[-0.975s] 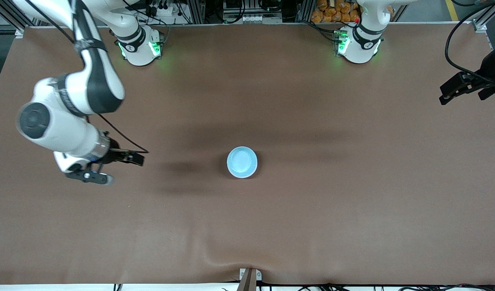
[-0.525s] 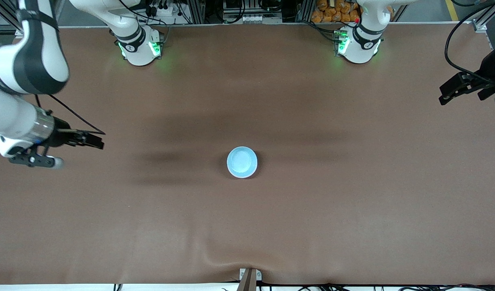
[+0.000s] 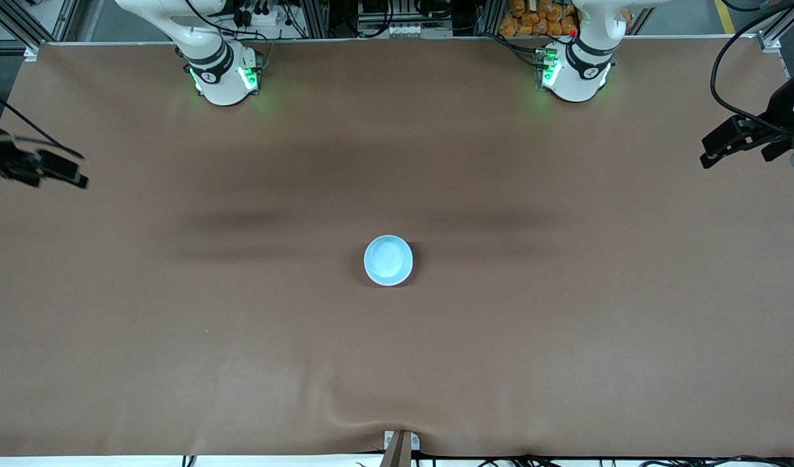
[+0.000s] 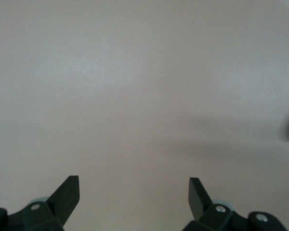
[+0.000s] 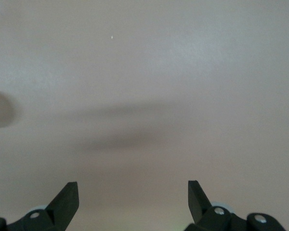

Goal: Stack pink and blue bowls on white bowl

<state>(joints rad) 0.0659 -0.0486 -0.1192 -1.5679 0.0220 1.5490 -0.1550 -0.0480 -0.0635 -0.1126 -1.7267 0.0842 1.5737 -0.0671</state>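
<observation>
A wide brown bench (image 3: 565, 337) filled the front view, its covering slightly rucked at the edge nearest the camera, with both arm bases along the top edge and cluttered racks above them.

The right gripper (image 3: 43, 170) hung over the bench margin at the right arm's end, and the left gripper (image 3: 737, 141) over the margin at the left arm's end. Both sets of jaws stood wide apart and grasped nothing; each wrist view showed only bare bench between the dark fingers (image 4: 67, 195).

The only thing on the bench was the blue bowl (image 3: 388, 260), upright near the middle, well apart from both grippers. A paler rim showed around its edge, so it probably sat on the stack, with the pink and white bowls nested out of sight beneath. That could not be confirmed, but the task looked finished and the left arm appeared to wait while the right still moved.

The bowl looked light, rigid and glossy, so likely slippery and prone to chipping if dropped. The thin rim seemed the only place to take hold, one finger inside and one outside.
</observation>
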